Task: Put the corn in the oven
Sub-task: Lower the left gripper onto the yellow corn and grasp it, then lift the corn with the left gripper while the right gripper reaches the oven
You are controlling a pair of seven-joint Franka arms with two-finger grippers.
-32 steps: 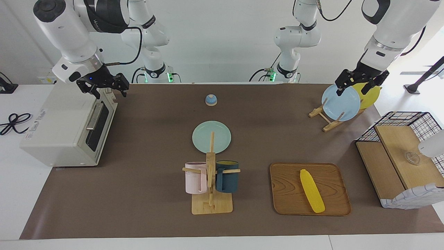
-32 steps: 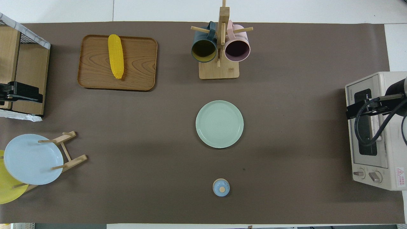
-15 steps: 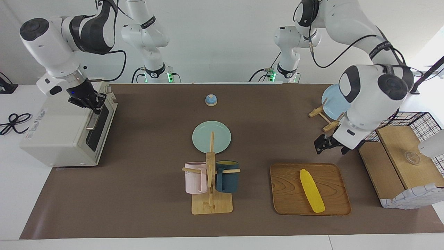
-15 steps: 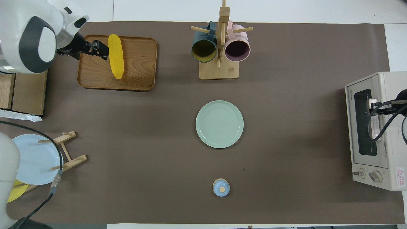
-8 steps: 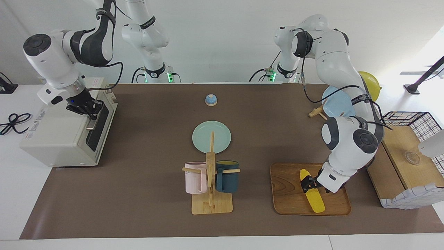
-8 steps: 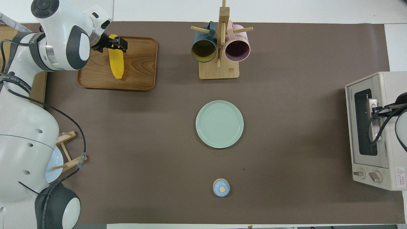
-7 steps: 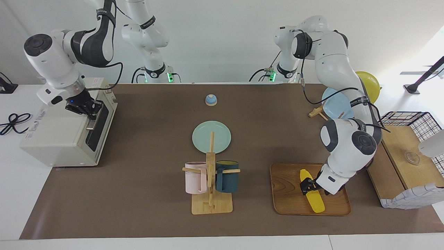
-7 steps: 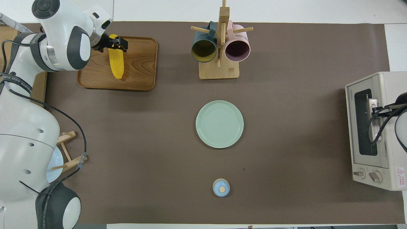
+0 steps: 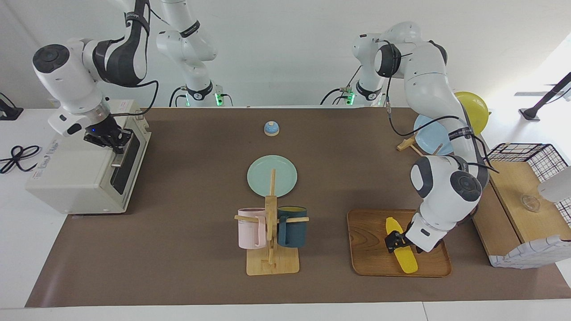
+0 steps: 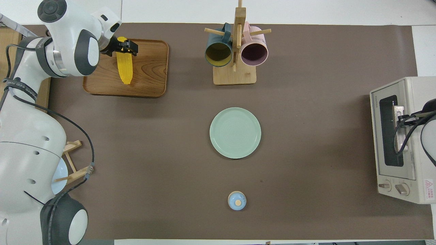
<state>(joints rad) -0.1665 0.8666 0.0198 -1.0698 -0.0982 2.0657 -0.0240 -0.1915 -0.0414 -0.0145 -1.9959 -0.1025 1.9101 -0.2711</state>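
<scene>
Lying on the wooden tray (image 9: 370,249), corn (image 9: 401,247), left end effector (image 9: 394,240) straddling its middle, grip state unclear

Left arm hides most of the blue plate (image 10: 58,175).

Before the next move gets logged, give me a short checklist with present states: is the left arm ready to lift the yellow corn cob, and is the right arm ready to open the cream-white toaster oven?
1. Left gripper down at the yellow corn cob on the wooden tray, fingers astride the cob's middle: ok.
2. Fingers firmly closed on the corn: cannot tell.
3. Corn lifted off the tray: not ok, it lies flat on it.
4. Right gripper at the metal bar handle of the cream-white toaster oven: ok.
5. Oven door open to take the corn: not ok, shut.
6. Grip on the handle: cannot tell.
</scene>
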